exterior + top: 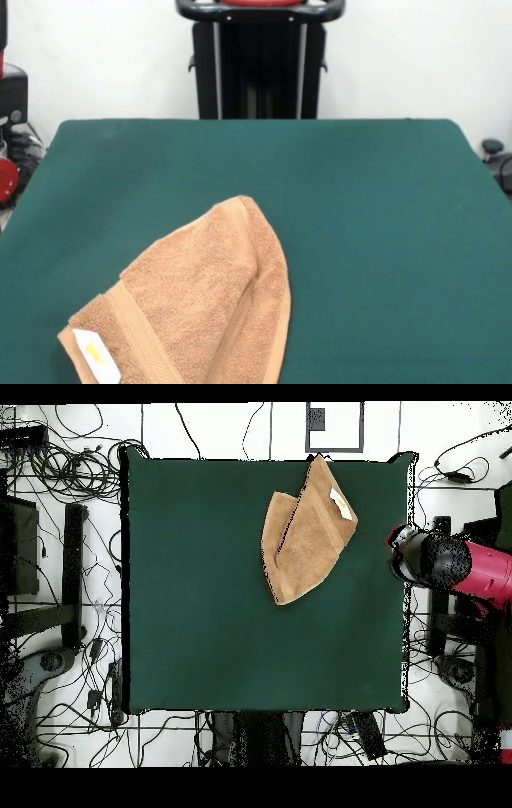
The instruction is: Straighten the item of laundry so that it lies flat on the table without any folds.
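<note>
The light-brown terry towel lies on the green table at the near left. It is folded over itself into a wedge that points toward the table's middle. A border band and the white tag with yellow print show near its lower left corner. In the overhead view the towel lies at the top right of the table, and one corner reaches the table's edge. The tag faces up. The red and black arm hangs off the table's right side. Its dark end with the gripper is beside the towel and does not touch it.
The black pedestal stands behind the table's far edge. Red and black arm parts show at the left edge of the front view. Cables and stands lie on the floor around the table.
</note>
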